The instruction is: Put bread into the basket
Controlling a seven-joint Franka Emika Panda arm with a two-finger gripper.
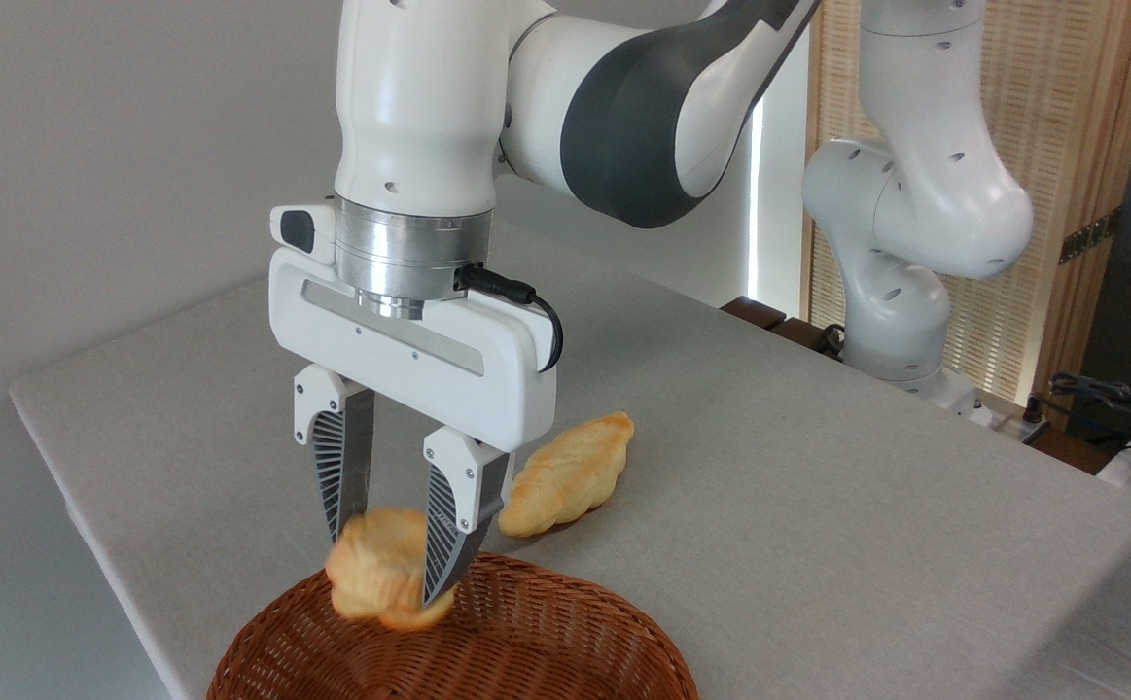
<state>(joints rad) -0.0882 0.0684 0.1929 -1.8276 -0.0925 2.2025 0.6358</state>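
Camera view: the bread (pixel 380 574), blurred, is seen between the spread jaws of the gripper (pixel 395 554) above the basket (pixel 526 651); grasp cannot be told.

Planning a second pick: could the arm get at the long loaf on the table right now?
Probably not yet: the gripper is releasing the bun over the basket. The loaf itself lies uncovered.

Golden-yellow bread (pixel 382 574) with a toasted tint; reddish-brown woven wicker basket (pixel 565 642); a golden braided loaf (pixel 570 474) farther right; white-and-grey arm (pixel 614 107) with grey ribbed fingers (pixel 332 462); pale grey desk (pixel 818 467).
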